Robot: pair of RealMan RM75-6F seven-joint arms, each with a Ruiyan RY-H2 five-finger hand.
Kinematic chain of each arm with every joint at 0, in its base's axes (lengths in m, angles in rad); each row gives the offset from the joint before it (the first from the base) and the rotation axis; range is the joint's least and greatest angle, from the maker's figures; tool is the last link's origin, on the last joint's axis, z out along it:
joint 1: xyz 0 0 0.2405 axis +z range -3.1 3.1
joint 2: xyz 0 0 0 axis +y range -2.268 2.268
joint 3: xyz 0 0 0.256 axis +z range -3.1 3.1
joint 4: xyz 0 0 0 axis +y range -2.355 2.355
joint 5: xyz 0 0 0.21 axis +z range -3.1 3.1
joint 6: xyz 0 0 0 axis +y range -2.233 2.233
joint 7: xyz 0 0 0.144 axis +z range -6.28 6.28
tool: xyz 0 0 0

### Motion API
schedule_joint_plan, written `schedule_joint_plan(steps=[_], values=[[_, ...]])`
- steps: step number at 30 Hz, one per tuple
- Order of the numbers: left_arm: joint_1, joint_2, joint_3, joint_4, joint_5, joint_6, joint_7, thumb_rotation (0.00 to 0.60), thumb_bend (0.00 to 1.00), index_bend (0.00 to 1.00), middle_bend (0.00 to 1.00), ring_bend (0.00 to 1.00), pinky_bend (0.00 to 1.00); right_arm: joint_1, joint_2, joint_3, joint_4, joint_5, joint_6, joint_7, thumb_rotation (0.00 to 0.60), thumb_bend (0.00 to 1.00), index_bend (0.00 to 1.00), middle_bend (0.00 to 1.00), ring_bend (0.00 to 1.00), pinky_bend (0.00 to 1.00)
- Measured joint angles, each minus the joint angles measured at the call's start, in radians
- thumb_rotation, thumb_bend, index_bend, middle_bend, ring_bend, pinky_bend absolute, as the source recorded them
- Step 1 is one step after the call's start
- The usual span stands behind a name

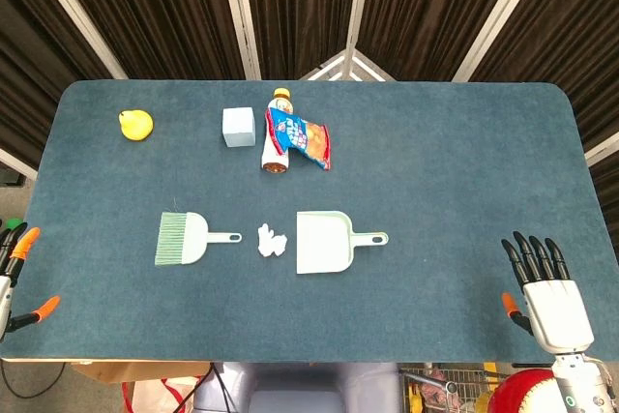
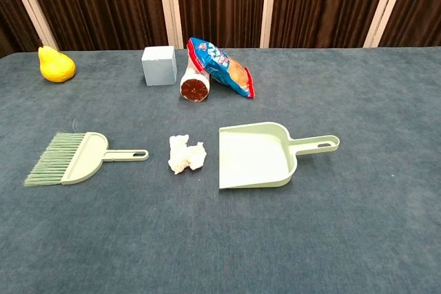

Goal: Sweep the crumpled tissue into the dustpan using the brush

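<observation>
A white crumpled tissue [image 1: 272, 240] [image 2: 186, 154] lies on the blue table between the brush and the dustpan. The pale green brush [image 1: 186, 239] [image 2: 72, 158] lies to its left, bristles pointing left and handle toward the tissue. The pale green dustpan [image 1: 326, 242] [image 2: 258, 154] lies to its right, its mouth facing the tissue and handle pointing right. My right hand [image 1: 546, 282] hovers open at the table's front right corner, fingers spread. Only the orange-tipped fingers of my left hand [image 1: 16, 256] show at the front left edge, spread and holding nothing. Neither hand appears in the chest view.
At the back stand a yellow pear [image 1: 135, 124] [image 2: 56, 65], a light blue cube [image 1: 238, 127] [image 2: 159, 65], a bottle lying on its side [image 1: 276, 137] [image 2: 195, 86] and a snack bag [image 1: 305, 137] [image 2: 220, 67] leaning on it. A red object [image 1: 527, 396] sits below the table's front edge.
</observation>
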Motion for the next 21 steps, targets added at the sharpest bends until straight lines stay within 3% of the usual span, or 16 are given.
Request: schedule_joint_plan(steps=[21], values=[[0.000, 0.004, -0.003, -0.006, -0.009, -0.003, -0.004, 0.600, 0.00, 0.00, 0.00, 0.00, 0.03, 0.006, 0.007, -0.001, -0.021, -0.001, -0.011, 0.013, 0.600, 0.37, 0.00, 0.00, 0.00, 0.00]])
